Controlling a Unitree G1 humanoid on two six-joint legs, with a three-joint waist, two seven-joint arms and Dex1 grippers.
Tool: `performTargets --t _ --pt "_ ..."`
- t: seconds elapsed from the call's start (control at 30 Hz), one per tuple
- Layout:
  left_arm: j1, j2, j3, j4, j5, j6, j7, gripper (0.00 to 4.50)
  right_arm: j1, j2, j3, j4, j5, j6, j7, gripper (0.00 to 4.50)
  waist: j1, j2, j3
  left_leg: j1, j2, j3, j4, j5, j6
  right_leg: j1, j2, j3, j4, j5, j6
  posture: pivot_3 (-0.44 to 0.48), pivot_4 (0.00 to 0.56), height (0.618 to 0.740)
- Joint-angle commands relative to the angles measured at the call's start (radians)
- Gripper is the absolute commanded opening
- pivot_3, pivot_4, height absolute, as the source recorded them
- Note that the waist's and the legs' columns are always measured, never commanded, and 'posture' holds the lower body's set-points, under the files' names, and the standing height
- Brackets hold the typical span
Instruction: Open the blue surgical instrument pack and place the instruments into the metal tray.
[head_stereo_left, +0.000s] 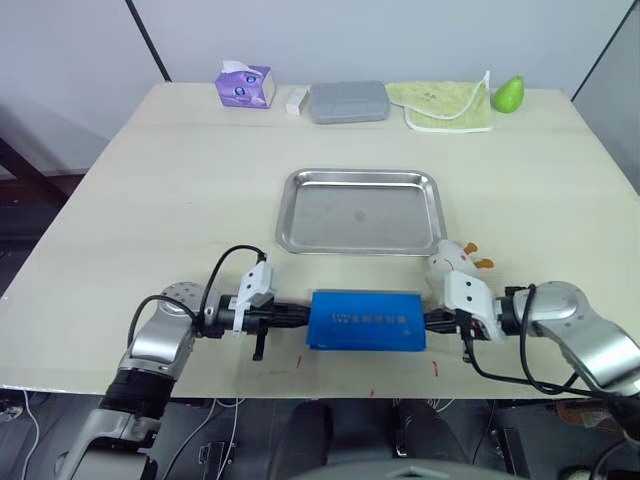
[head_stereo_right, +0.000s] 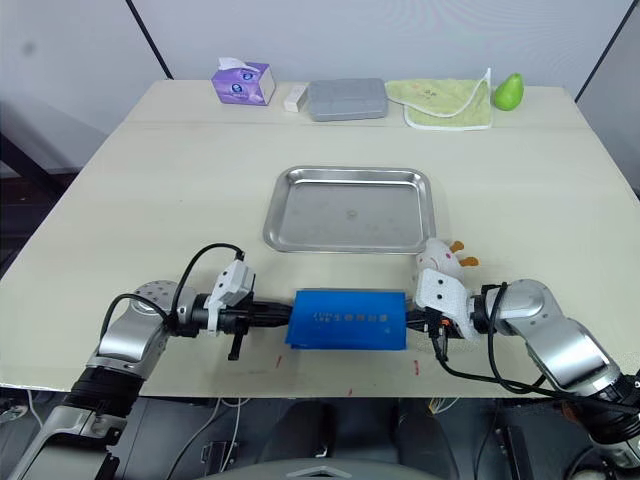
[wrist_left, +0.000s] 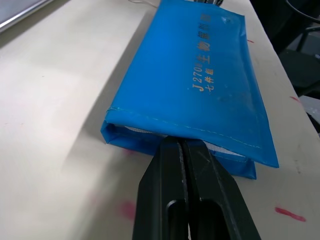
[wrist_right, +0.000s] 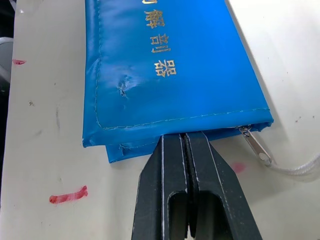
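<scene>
Both grippers, left gripper (wrist_left: 186, 150) and right gripper (wrist_right: 186, 140), press clenched fingers against opposite ends of the blue surgical instrument pack (head_stereo_left: 366, 320), lower centre, below the metal tray (head_stereo_left: 361, 211); opening pending; next, catch the zipper pull (wrist_right: 255, 144).

Blue surgical instrument pack (wrist_left: 200, 90), gold "J270" beside Chinese characters

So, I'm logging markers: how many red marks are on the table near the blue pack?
3: one red mark near the blue pack's left front corner, another near its right front corner, and one between them at the table's front edge. More may be hidden beneath it.
</scene>
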Motion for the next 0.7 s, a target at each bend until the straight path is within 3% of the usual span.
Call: performTargets --t 0.03,0.23,0.5,0.7 --pt "0.014 -0.025 -0.043 -0.055 0.004 -0.017 -0.002 0.08 0.013 -0.01 -0.031 -0.054 0.024 0.001 -0.004 0.0 0.001 0.0 0.0 0.0 0.0 0.0 0.0 0.0 0.0 0.0 0.0 0.0 0.0 0.0 0.0 0.0 0.15 0.74" --pt "0.135 -0.055 -0.083 -0.226 0.038 -0.002 0.106 0.08 0.033 -0.021 -0.046 -0.054 0.015 -0.003 -0.017 0.0 0.004 0.0 0.0 0.0 0.001 -0.001 0.0 0.0 0.001 0.001 -0.001 0.0 0.0 0.0 0.0 0.0 0.15 0.74" --pt "0.064 -0.085 -0.082 -0.112 0.084 -0.044 0.139 0.08 0.041 -0.031 -0.052 -0.057 0.013 0.008 -0.015 0.0 0.025 0.001 0.0 0.0 -0.001 -0.002 0.003 0.0 0.001 0.002 -0.001 -0.002 0.0 0.0 0.0 0.0 0.15 0.74" --pt "-0.104 -0.083 -0.049 0.177 0.09 -0.143 0.061 0.08 0.052 -0.032 -0.053 -0.066 0.012 0.016 -0.015 0.0 0.028 0.003 -0.002 0.001 -0.002 -0.004 0.007 0.0 0.001 0.007 0.0 -0.008 0.0 0.0 0.0 0.0 0.15 0.74"
